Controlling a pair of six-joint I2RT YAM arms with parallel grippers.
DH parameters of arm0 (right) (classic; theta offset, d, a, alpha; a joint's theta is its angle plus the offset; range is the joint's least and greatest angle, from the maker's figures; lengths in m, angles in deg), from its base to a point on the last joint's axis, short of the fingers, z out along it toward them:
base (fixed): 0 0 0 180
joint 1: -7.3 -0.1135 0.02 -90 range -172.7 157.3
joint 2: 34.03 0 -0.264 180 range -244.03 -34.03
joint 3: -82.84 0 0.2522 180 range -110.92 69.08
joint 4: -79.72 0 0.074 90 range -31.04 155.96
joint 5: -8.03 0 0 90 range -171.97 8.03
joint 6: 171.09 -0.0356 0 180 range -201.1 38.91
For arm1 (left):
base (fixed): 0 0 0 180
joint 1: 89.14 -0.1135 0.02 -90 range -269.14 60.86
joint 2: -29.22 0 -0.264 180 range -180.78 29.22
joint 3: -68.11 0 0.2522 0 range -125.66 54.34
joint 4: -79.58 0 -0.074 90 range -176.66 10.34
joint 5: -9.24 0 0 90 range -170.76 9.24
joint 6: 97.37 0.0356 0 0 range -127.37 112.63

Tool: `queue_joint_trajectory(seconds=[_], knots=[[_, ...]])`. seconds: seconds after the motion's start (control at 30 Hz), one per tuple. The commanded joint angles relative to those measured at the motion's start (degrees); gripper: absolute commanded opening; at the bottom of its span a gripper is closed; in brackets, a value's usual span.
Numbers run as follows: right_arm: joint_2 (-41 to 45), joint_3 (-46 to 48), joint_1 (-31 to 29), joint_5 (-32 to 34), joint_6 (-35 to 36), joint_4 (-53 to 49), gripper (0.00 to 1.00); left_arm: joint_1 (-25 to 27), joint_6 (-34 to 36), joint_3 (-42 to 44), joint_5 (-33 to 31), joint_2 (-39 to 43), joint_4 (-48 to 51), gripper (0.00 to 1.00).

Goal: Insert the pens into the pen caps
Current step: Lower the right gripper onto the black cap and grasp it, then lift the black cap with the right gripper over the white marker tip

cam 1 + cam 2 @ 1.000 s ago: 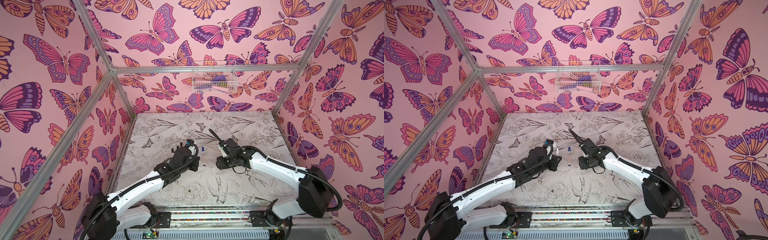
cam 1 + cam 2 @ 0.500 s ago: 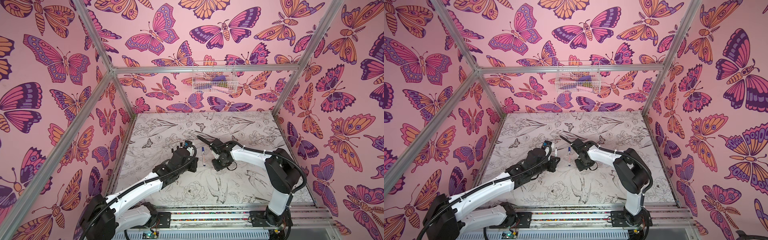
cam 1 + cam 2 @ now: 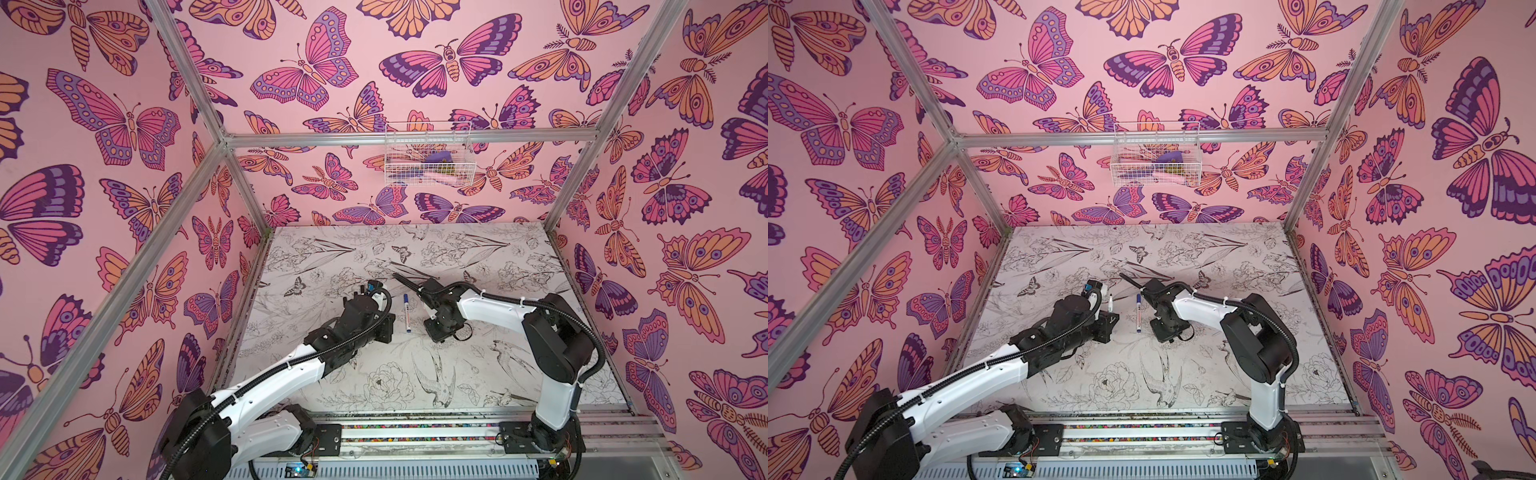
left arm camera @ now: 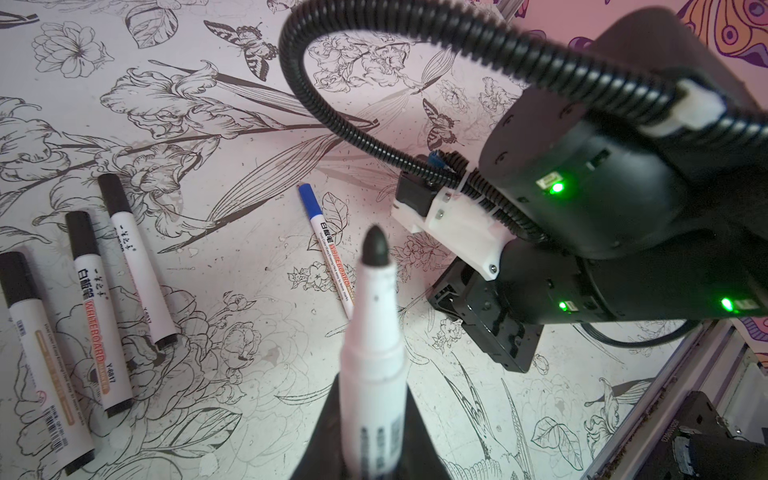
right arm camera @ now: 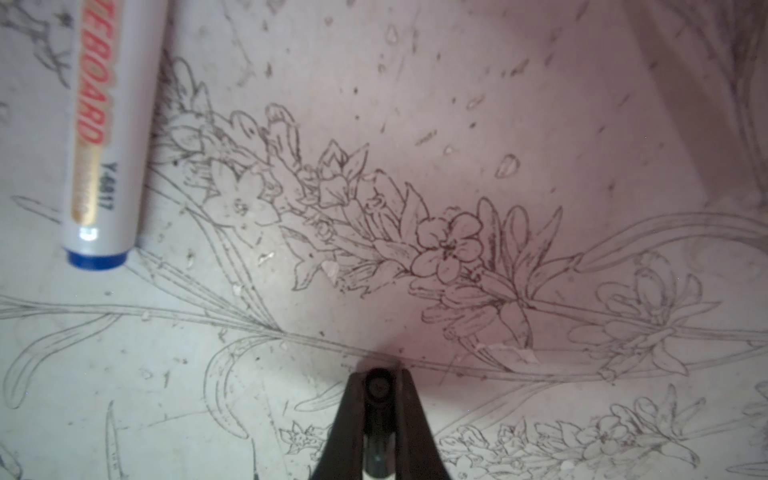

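My left gripper (image 4: 372,395) is shut on an uncapped white pen (image 4: 372,316), black tip pointing away from the wrist; the pen (image 3: 1109,302) also shows in a top view. My right gripper (image 5: 379,388) is shut on a black pen cap (image 5: 379,384), open mouth facing out, just above the table. In both top views its fingertips are hidden under the right wrist (image 3: 440,324). A blue-capped pen (image 3: 407,313) (image 3: 1137,314) (image 4: 330,245) lies between the two arms, its blue end (image 5: 97,259) near the right gripper. Three black-capped pens (image 4: 95,316) lie side by side.
A white wire basket (image 3: 428,156) hangs on the back wall. Butterfly-patterned walls and aluminium posts (image 3: 582,145) close in the floral table (image 3: 498,257). The arm bases sit on a rail (image 3: 415,432) at the front edge.
The right arm folded in and its wrist shifted left toward the blue-capped pen; its jaws went from partly open to shut on the black cap. The left arm held still.
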Motion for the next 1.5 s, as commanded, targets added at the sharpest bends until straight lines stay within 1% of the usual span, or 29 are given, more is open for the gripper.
queue_joint_trajectory(seconds=[0.0,0.13,0.2,0.27,0.37,0.43,0.5,0.63,0.87,1.03,1.13,1.23,1.37,1.47], knots=[[5.14,1.21,0.42,-1.60,-0.99,1.35,0.03,-0.33,2.52,-0.29,3.68,-0.06,0.38,0.00],[16.43,2.93,2.26,-4.13,-4.38,4.16,0.03,0.72,4.57,-0.66,7.04,-0.46,-0.22,0.00],[24.18,4.96,3.30,-6.55,-6.74,6.99,0.03,1.93,5.08,-0.49,7.95,-0.50,-1.50,0.00],[30.87,7.85,4.74,-9.79,-10.01,10.85,0.03,3.73,5.77,-0.40,8.20,-0.81,-3.28,0.00],[39.58,12.97,5.62,-11.59,-14.52,18.07,0.03,6.13,6.57,-0.92,8.91,-1.93,-5.31,0.00],[43.91,15.23,6.14,-13.17,-16.35,21.96,0.03,7.33,7.31,-1.59,9.47,-2.73,-6.10,0.00],[46.42,15.59,6.66,-14.70,-17.51,22.80,0.03,8.60,7.93,-2.28,9.59,-3.29,-6.57,0.00],[48.42,15.02,6.71,-15.14,-17.74,22.42,0.02,9.69,9.20,-2.97,10.79,-3.41,-7.46,0.00],[49.69,15.48,6.76,-18.60,-18.48,26.41,0.02,10.84,10.20,-3.56,12.00,-3.23,-7.69,0.00],[48.29,15.19,6.74,-21.19,-18.69,28.85,0.02,11.50,10.32,-3.59,12.31,-3.32,-7.94,0.00],[46.54,14.90,6.76,-24.53,-18.09,29.86,0.02,11.85,10.37,-3.56,12.29,-3.41,-8.45,0.00],[45.31,15.10,6.67,-27.12,-19.43,31.49,0.02,12.11,10.46,-3.74,12.15,-3.48,-8.75,0.00],[45.50,16.12,6.42,-27.80,-20.62,33.74,0.02,12.20,10.64,-3.76,11.83,-3.32,-8.94,0.00],[45.34,16.19,6.15,-27.97,-20.56,33.42,0.02,12.25,10.81,-3.56,11.52,-3.05,-8.99,0.00]])
